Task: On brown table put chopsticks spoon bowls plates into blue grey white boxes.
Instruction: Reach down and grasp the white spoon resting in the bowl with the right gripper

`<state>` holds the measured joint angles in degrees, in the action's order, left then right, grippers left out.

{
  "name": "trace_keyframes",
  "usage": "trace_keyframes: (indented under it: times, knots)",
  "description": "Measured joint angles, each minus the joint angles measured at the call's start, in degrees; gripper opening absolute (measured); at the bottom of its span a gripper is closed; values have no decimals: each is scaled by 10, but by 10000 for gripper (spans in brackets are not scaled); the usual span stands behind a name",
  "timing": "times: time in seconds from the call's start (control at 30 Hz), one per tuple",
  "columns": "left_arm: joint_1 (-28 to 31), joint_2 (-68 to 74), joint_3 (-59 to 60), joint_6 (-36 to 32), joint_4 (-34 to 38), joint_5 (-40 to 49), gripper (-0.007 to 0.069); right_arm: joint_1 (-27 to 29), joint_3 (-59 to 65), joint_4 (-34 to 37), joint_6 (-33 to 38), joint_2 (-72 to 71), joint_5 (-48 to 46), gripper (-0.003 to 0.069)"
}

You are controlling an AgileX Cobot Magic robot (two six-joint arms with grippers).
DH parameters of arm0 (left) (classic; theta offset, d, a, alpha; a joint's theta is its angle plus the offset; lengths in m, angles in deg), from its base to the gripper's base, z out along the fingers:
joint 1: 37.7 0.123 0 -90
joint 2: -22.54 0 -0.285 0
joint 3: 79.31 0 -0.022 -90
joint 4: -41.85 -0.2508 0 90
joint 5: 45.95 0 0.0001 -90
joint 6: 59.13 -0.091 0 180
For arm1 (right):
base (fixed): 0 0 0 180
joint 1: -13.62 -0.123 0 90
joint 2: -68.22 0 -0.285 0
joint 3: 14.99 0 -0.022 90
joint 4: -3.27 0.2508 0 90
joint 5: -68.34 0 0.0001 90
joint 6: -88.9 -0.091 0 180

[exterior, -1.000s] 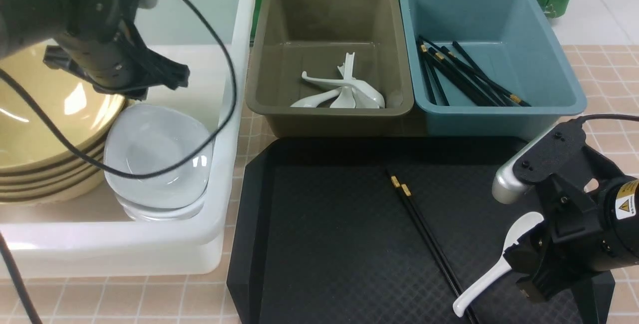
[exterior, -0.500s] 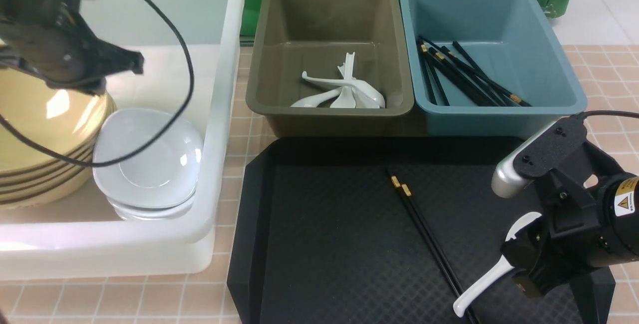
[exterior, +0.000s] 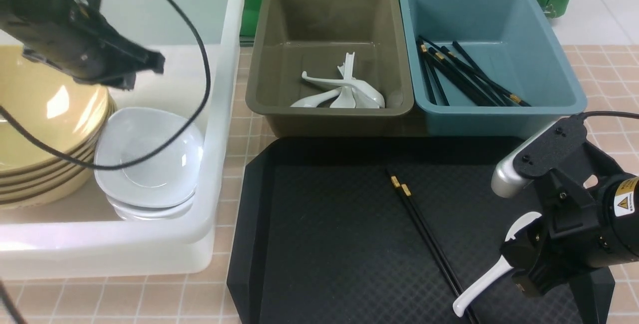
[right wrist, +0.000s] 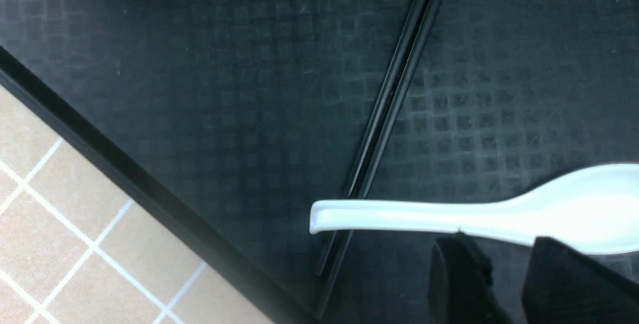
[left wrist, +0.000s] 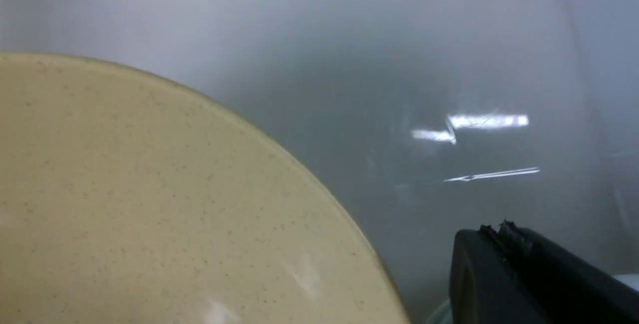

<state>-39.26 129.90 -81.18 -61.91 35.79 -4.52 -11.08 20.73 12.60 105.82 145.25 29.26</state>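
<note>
A white spoon [exterior: 481, 286] [right wrist: 424, 216] lies on the black tray, its handle crossing a pair of black chopsticks [exterior: 424, 231] [right wrist: 394, 89]. My right gripper [exterior: 516, 276] [right wrist: 509, 241] stands partly closed at the spoon's neck. My left gripper [exterior: 157, 63] [left wrist: 501, 229] is shut and empty, hanging inside the white box [exterior: 219, 129] above the stacked tan plates [exterior: 40, 114] [left wrist: 150, 204] and white bowls [exterior: 150, 162]. The grey box [exterior: 319, 19] holds spoons [exterior: 344, 92]. The blue box [exterior: 499, 19] holds chopsticks [exterior: 464, 77].
The black tray [exterior: 324, 244] [right wrist: 199, 114] sits on the brown tiled table [exterior: 150, 299] [right wrist: 50, 224] in front of the grey and blue boxes. A black cable loops from the left arm over the plates. A green cloth hangs behind the boxes.
The white box with its bowls and plates has slid a little to the left. My left gripper swung left, then partly back right. My right gripper shifted slightly, then held still.
</note>
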Motion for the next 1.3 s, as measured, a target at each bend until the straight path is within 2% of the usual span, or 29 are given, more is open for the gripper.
trace_keyframes:
  times: [0.1, 0.2, 0.43, 0.6, 0.77, 0.87, 1.0, 1.13, 1.3]
  knots:
    - [0, 28, 0, -1, -15, -1, -7, 0, 0, 0, 0, 0, 0, 236]
    - [-2, 38, 0, -5, 3, 3, -7, 0, 0, 0, 0, 0, 0, 236]
    - [-34, 32, -1, -113, 64, 17, -7, 0, 0, 0, -1, 0, 2, 236]
    - [-43, 14, -18, -127, 71, 21, -7, 0, 0, 0, -1, 0, 4, 236]
    - [-43, -5, -40, -88, 64, 72, -7, 0, 0, 0, -1, 0, 5, 236]
    - [-43, -18, -46, -32, 61, 179, -7, 0, 0, 0, -1, 0, 5, 236]
    - [-43, -44, -35, -14, 54, 261, -7, 0, 0, 0, -1, 0, 5, 236]
    - [-43, -103, 17, 12, 23, 257, -7, 0, 0, 0, -1, 0, 5, 236]
    - [-43, -161, 99, 58, -35, 200, -7, 0, 0, 0, -1, 0, 5, 236]
